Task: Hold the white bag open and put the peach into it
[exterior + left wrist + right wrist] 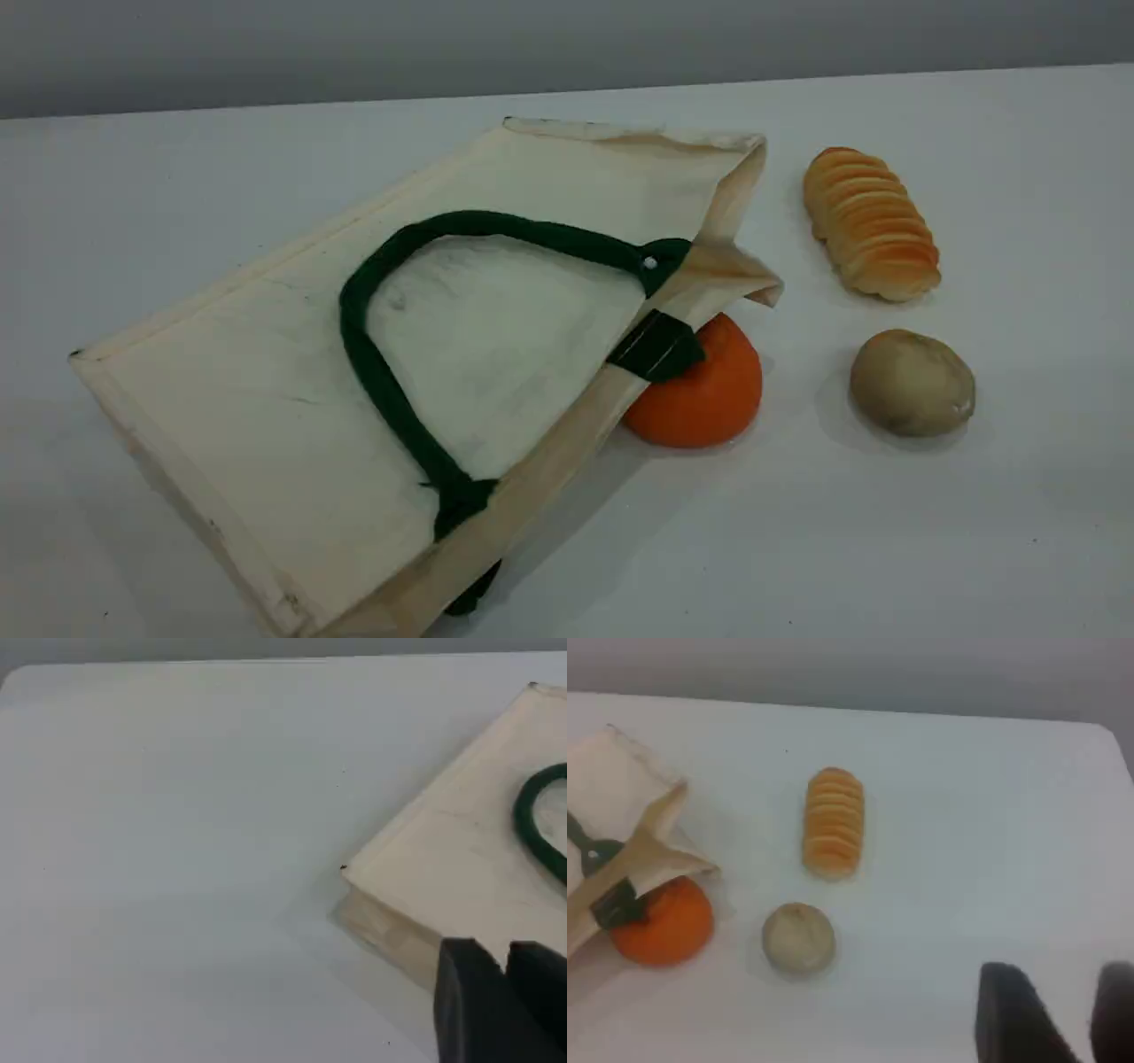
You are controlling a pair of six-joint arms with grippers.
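The white bag lies flat on the table, its mouth facing right and its dark green rope handle looped over the top face. The peach shows by the bag's mouth. The left wrist view catches a corner of the bag, with my left gripper hovering just in front of it, fingers a narrow slit apart and nothing between them. My right gripper hangs over bare table right of the food, open and holding nothing. The scene view shows neither arm.
The orange peach sits tucked under the bag's mouth edge, also seen in the right wrist view. Right of it lie a brownish potato-like lump and a ridged bread loaf. The table's far edge runs behind them.
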